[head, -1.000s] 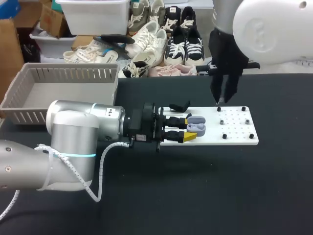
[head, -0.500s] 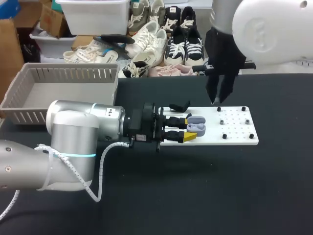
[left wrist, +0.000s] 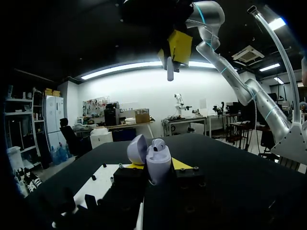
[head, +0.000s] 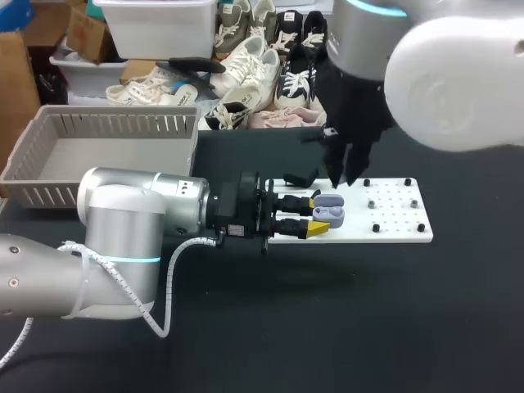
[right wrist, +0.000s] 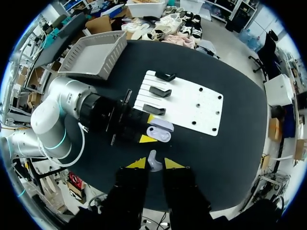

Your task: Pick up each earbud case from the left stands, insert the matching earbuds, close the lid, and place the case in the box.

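Left tool (left wrist: 156,168) was clamped on the open lilac plastic earbud case (left wrist: 158,163), one finger on each side. The case sat upright with its lid (left wrist: 136,148) swung back, and one earbud looked seated in it.

Key relation: right tool (left wrist: 173,47) hung straight above the case, well apart, pinching the white earbud (left wrist: 170,72) stem-down between its yellow tips. From the right wrist, the earbud (right wrist: 152,160) sat in that tool (right wrist: 154,164), with the case (right wrist: 159,134) just ahead at 12 o'clock. My read: the move needed was mostly a straight drop with a small forward nudge.

In the head view, the case (head: 332,214) lay long axis 3–9 o'clock at the 9 o'clock end of the white pegged board (head: 393,214). The right tool (head: 342,176) was at about its 1 o'clock. The left arm was nearer the open slot.

The grey slotted plastic box (head: 123,127) sat at the table's 10 o'clock, well apart.
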